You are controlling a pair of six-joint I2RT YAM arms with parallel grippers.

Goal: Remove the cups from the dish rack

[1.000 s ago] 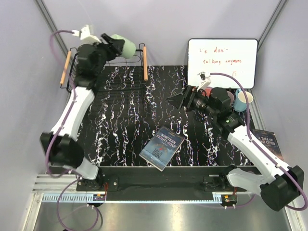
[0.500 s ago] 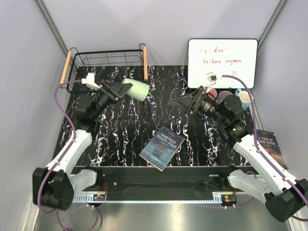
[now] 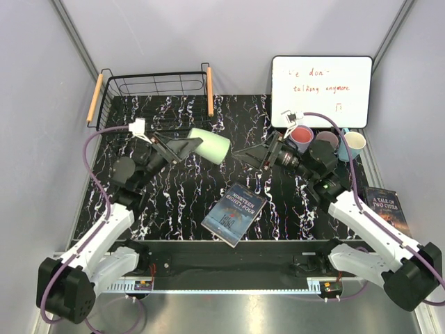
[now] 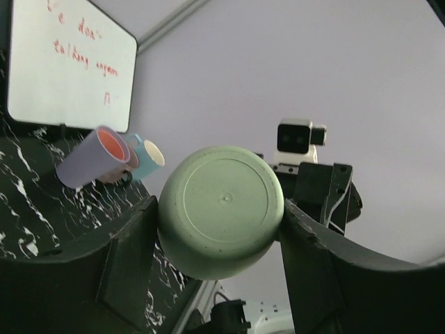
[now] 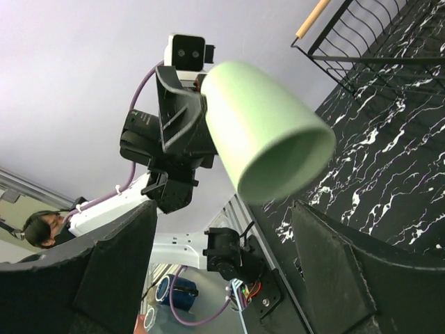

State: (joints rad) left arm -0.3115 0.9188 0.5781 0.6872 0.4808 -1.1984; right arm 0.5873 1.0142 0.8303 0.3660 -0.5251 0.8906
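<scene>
My left gripper (image 3: 186,145) is shut on a pale green cup (image 3: 210,145) and holds it on its side above the table's middle, mouth toward the right arm. In the left wrist view the cup's base (image 4: 221,209) fills the gap between the jaws of the left gripper (image 4: 219,221). My right gripper (image 3: 249,154) is open and empty, just right of the cup's mouth; the cup (image 5: 268,136) is level with the right gripper (image 5: 226,243). The black wire dish rack (image 3: 153,94) at the back left looks empty. A lilac cup with a salmon inside (image 3: 302,137), a mauve cup (image 3: 325,143) and a light blue cup (image 3: 352,145) stand at the right.
A whiteboard (image 3: 321,89) leans at the back right behind the cups. A blue book (image 3: 235,213) lies on the marbled mat near the front. Another book (image 3: 383,202) lies at the right edge. The rack's wooden handles (image 3: 210,100) flank it.
My left arm has carried the green cup from over the rack forward and right to the table's middle. My right gripper has swung left toward the cup, staying open.
</scene>
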